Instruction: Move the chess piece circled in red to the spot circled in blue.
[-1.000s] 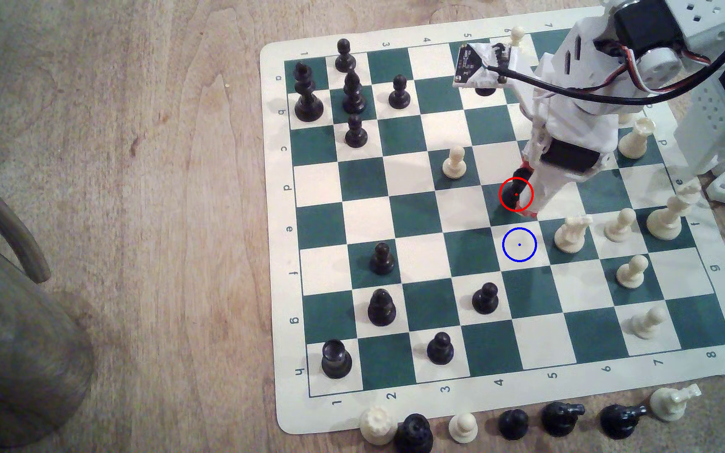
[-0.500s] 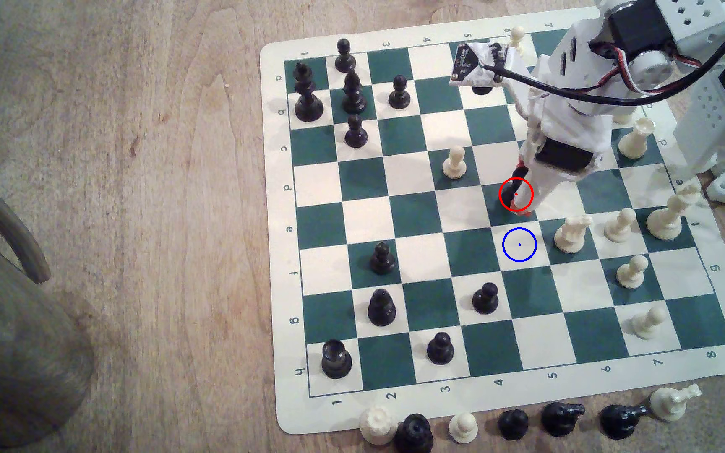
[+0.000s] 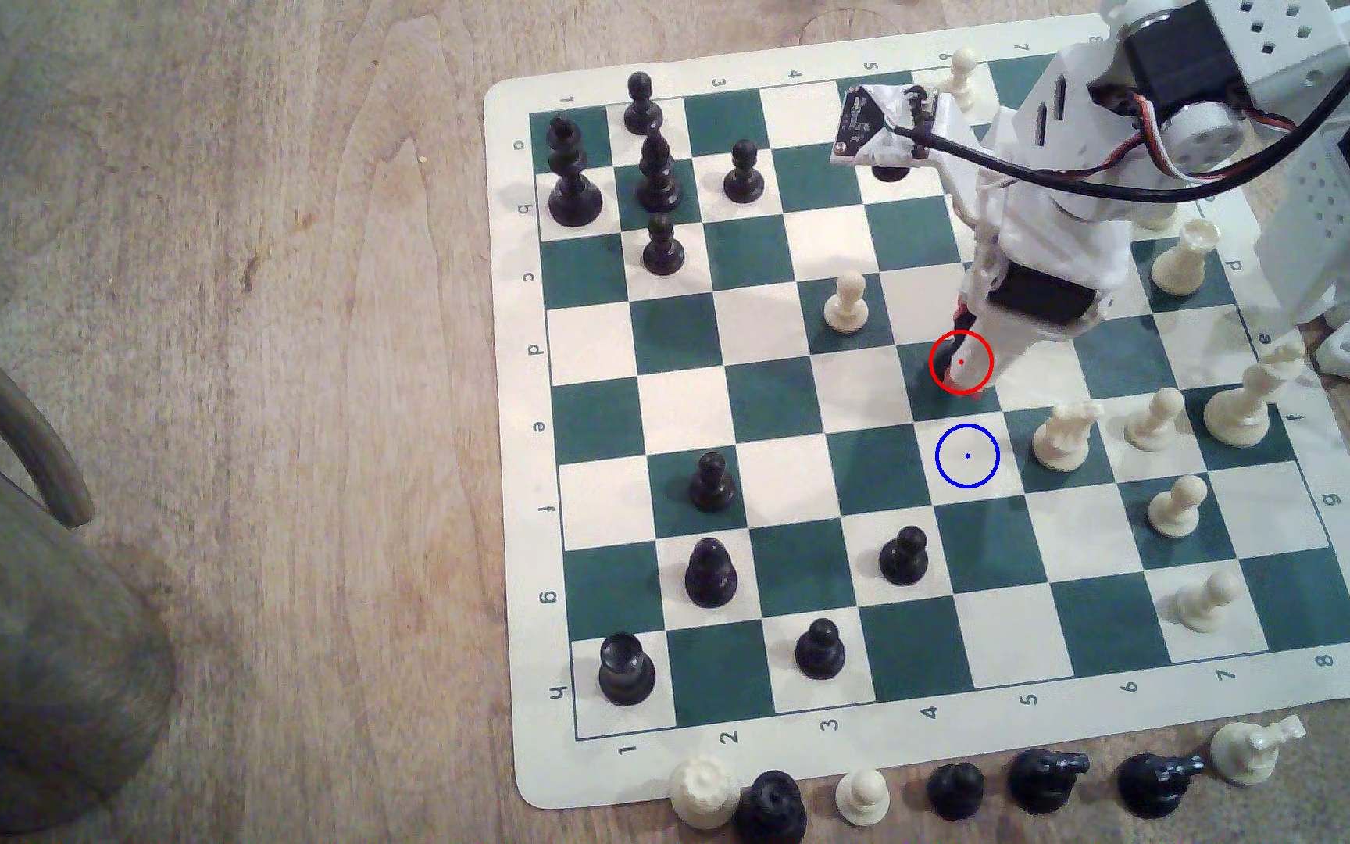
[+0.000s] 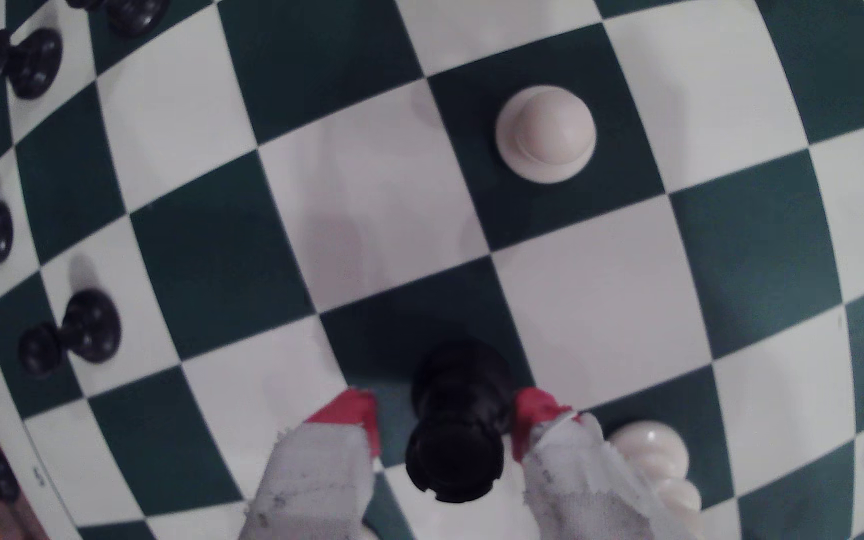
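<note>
Compared with the frame a second earlier, the arm has leaned further over the board and the tool (image 3: pixel 966 381) has sunk lower around the chess piece (image 4: pixel 456 420), so that less of the black body shows inside the red ring in the exterior view. From the wrist view, the piece stands upright on its dark green square between the two red-tipped fingers (image 4: pixel 349 413); one tip appears to touch its flank, while a narrow gap remains on the other side, so the tool is partly open and bracketing the piece, not yet gripping it. The spot (image 3: pixel 967 456), a cream square with a blue ring, lies just beyond the fingertips, adjoining the occupied square. A white pawn (image 4: pixel 650 449) sits close beside one finger, and another white pawn (image 4: pixel 546 134) stands well ahead of the tool. To do this step well, closure should be centred on the tapering body below the flat rim, bringing both tips to bear evenly so the base does not skid or tilt; the lift should then be straight up, clear of the neighbouring white pawn, before any travel over the chessboard (image 3: pixel 785 479) on the wooden surface (image 3: pixel 250 325)
</note>
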Controlling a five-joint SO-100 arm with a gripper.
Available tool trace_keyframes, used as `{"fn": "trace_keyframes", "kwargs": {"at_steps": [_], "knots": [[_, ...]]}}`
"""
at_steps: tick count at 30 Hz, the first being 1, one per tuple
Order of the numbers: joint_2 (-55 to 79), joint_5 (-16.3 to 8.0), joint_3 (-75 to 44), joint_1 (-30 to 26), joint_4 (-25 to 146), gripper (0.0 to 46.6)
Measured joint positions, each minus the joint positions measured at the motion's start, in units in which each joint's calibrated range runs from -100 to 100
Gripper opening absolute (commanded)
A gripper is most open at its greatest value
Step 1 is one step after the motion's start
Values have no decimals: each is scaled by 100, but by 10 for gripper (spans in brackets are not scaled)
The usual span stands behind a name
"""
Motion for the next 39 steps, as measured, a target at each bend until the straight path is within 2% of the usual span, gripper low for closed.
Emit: {"fn": "trace_keyframes", "kwargs": {"at_steps": [1, 2, 4, 14, 23, 30, 39], "knots": [[8, 0, 0, 0, 0, 28], [8, 0, 0, 0, 0, 13], [17, 0, 0, 0, 0, 3], [-75, 0, 0, 0, 8, 3], [-1181, -88, 0, -22, 247, 3], [-1240, -317, 0, -501, 239, 3], [-813, -269, -18, -878, 239, 3]]}}
